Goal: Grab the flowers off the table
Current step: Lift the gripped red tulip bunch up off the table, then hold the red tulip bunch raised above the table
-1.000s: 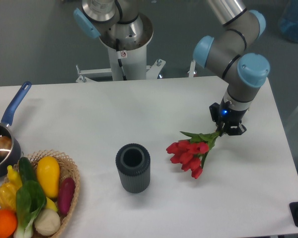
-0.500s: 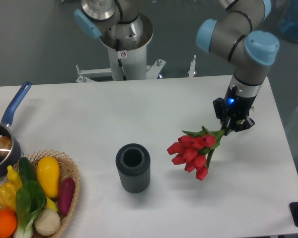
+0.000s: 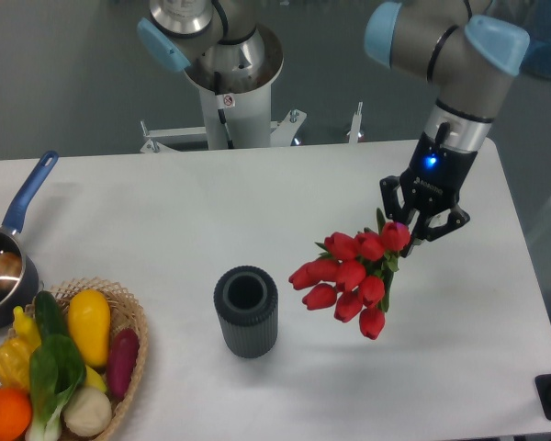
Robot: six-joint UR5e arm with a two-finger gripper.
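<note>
the gripper is pinched on the stem end of the flowers, over the right half of the table. the stems are mostly hidden behind the red heads and the fingers, so how much stem sits between the jaws cannot be told. the bunch hangs out and down to the left of the gripper, the red heads fanned toward the near side; it looks clear of the tabletop, though a single fixed view leaves the height uncertain.

the main risk, as i judge it, is the grip itself. the hold is at one end and all the weight of the heads hangs off to one side, so the bunch could swing or pivot in the jaws, and a fast move would make that worse. if only some stems are caught, loose tulips could slide out and drop back onto the table. too hard a squeeze could crush or kink the thin stems, letting the heads droop further.

the dark vase stands on the table to the left of the bunch and a little nearer, apart from the lowest heads. a low sweep to the left could brush the heads against its rim and tip it or strip a flower. the basket of produce and the pan sit well apart at the left edge and pose little threat.
</note>
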